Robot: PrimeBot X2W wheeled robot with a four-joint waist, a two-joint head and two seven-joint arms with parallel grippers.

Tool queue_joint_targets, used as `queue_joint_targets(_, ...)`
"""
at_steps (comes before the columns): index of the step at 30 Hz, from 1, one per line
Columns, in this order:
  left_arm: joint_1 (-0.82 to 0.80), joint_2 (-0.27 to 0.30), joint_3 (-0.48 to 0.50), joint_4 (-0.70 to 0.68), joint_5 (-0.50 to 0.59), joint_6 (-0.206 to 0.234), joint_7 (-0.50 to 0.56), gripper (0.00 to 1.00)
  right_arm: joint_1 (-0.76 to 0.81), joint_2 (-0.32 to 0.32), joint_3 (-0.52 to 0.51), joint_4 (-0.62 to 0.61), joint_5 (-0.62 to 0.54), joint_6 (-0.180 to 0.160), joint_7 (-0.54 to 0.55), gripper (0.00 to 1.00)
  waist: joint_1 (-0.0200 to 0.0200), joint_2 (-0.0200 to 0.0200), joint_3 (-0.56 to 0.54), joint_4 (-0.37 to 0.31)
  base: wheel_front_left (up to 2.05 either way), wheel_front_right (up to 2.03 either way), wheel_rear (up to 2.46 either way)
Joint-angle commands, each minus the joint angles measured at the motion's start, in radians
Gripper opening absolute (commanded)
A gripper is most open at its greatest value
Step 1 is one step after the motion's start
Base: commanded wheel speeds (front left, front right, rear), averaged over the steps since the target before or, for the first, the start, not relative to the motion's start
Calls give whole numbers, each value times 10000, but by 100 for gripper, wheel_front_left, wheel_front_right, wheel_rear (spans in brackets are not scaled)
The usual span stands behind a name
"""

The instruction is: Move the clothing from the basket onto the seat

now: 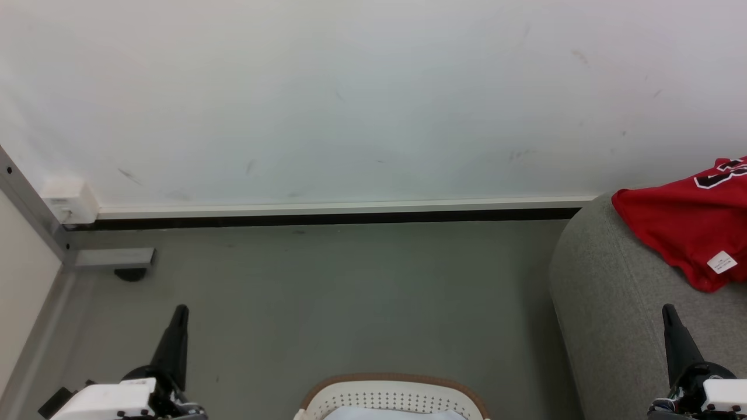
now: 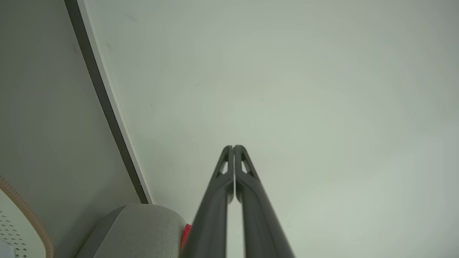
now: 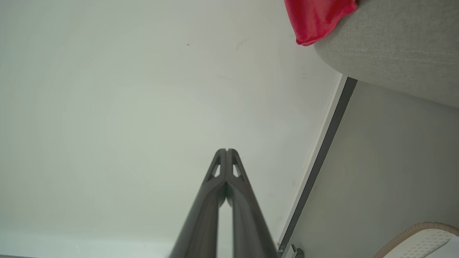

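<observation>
At the far left a white box [image 1: 70, 201] sits on the wall above the grey floor [image 1: 350, 291]. The left gripper [image 1: 182, 309] points up at the lower left, its two dark fingers pressed together on nothing. The basket [image 1: 397, 380] stands on the floor at bottom centre. To its right curves the seat [image 1: 607, 303], and the clothing [image 1: 671, 227] lies on top of it, white tag up, well apart from the basket. The right gripper [image 1: 667, 309] rises before the seat, fingers likewise together and empty.
</observation>
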Motion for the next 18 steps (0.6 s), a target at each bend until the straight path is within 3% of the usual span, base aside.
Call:
queue_joint_targets(1,-84,14,30,-31,-124,-32,39,0,-86,-99,16,-37,95,-21,-31,0,0,0,0,0,0,0,0)
queue_joint_targets(18,-84,14,30,-30,-124,-33,39,0,-77,-145,66,-42,149,-21,-73,0,0,0,0,0,0,0,0)
